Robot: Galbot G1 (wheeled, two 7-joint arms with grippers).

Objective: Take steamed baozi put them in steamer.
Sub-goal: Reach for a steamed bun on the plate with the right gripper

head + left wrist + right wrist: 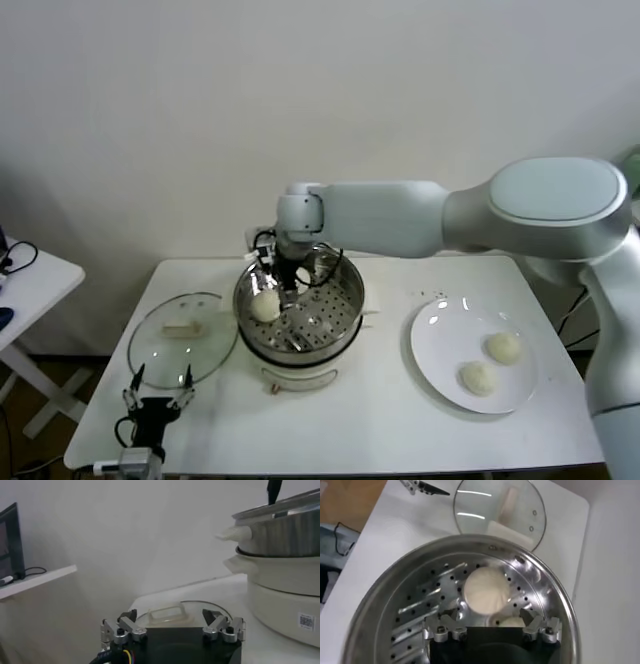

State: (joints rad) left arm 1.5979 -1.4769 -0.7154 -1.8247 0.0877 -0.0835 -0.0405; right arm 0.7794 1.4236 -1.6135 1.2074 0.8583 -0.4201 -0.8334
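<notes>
At the left edge of the worktop (400, 430) the left gripper (158, 392) waits idle with its jaws spread and nothing between them; just beyond them lies the round glass lid (183, 338), flat, its pale handle facing up. To the right of the lid stands the steamer (298, 308), and the right gripper (492, 630) hangs down inside its rim, jaws parted and holding nothing. One baozi (485, 590) sits on the perforated tray just ahead of those jaws, and a second baozi (511, 622) lies between them, half hidden by the gripper body; whether the pads touch it cannot be told. Farther right, well apart from the steamer, two more baozi (503, 347) (478, 377) rest on the white plate (435, 335). The buns look light, soft and easily dented, with a smooth skin that may cling or slip, so a gentle pinch across the widest part of the dome seems safest. The steamer's steel wall closes in around the jaws, so the likeliest clear way out is straight up; over the plate the room is open on every side.
</notes>
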